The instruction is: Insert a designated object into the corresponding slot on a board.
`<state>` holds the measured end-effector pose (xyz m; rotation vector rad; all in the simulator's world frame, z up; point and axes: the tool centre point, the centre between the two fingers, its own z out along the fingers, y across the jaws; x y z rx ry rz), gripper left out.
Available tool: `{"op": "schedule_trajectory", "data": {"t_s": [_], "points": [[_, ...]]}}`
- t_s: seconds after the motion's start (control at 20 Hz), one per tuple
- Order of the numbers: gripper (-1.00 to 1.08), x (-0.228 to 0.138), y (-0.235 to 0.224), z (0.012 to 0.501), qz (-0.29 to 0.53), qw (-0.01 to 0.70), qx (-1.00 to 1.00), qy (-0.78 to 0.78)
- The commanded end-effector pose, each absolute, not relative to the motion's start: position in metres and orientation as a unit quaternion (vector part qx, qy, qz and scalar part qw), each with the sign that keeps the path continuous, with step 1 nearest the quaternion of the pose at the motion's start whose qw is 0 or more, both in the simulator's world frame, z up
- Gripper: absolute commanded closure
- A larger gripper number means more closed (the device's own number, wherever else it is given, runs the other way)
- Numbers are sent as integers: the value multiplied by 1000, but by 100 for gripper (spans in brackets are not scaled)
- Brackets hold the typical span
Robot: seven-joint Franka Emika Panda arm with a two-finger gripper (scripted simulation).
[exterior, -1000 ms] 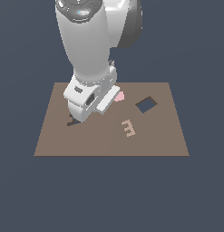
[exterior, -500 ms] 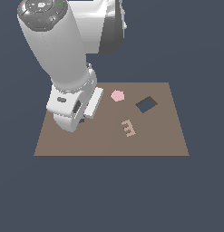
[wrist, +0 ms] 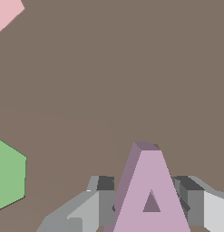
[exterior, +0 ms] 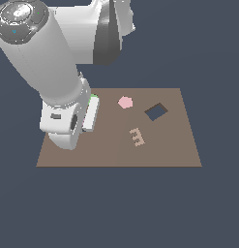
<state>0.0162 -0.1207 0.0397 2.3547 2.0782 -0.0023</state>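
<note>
lilac A block [wrist: 151, 195] between end effector [wrist: 147, 201] fingers [wrist: 102, 199], above board [wrist: 131, 81]

Pictured flat on brown panel: pink pentagon [exterior: 125, 102] toward far edge, dark square hole [exterior: 156, 112] just off to the exterior view's right, tan E-shaped block [exterior: 136, 137] lying nearer, apart from both; green hexagonal piece [wrist: 8, 175] seen partly in wrist view.
</note>
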Motion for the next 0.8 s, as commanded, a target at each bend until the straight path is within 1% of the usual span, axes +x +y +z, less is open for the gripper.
{"op": "schedule_trajectory", "data": {"t_s": [0.0,0.5,0.75], "points": [[108,20,-124,40,-1,1,740,673],[108,26,-128,39,-1,0,729,684],[108,26,-127,30,0,0,728,685]]}}
